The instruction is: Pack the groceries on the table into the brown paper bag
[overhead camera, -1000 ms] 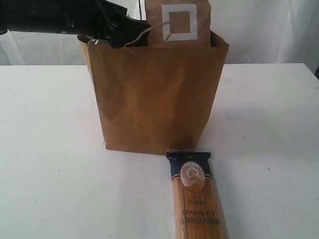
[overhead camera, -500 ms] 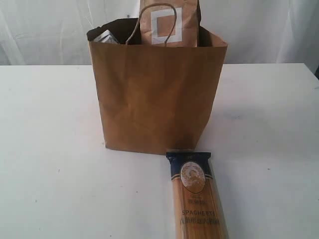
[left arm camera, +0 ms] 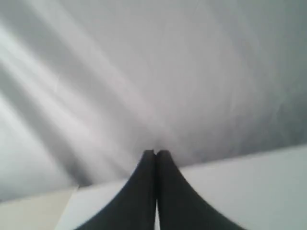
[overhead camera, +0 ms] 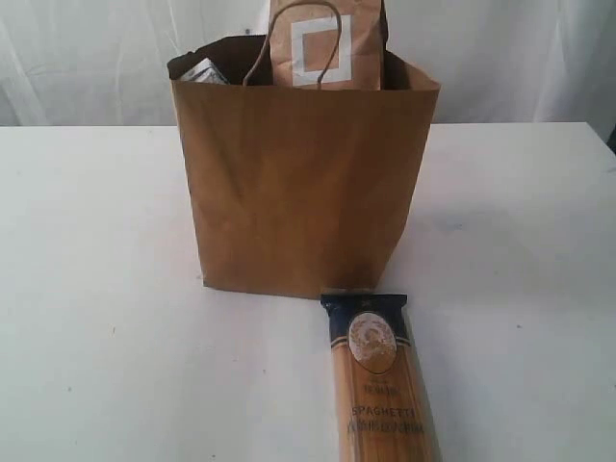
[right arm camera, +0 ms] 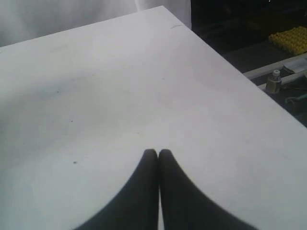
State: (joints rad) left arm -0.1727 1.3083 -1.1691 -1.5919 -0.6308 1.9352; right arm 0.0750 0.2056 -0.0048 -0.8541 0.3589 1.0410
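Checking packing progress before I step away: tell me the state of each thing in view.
brown paper bag: upright on the table, mouth open.
brown pouch: standing inside the bag, top poking above the rim.
spaghetti packet: lying flat on the table in front of the bag, unpacked.
left gripper: shut, empty.
right gripper: shut, empty, over the table.

Figure: item count, exterior view.
One brown paper bag (overhead camera: 298,192), one brown pouch (overhead camera: 327,43), one spaghetti packet (overhead camera: 380,385), one unidentified grey item (overhead camera: 202,69).
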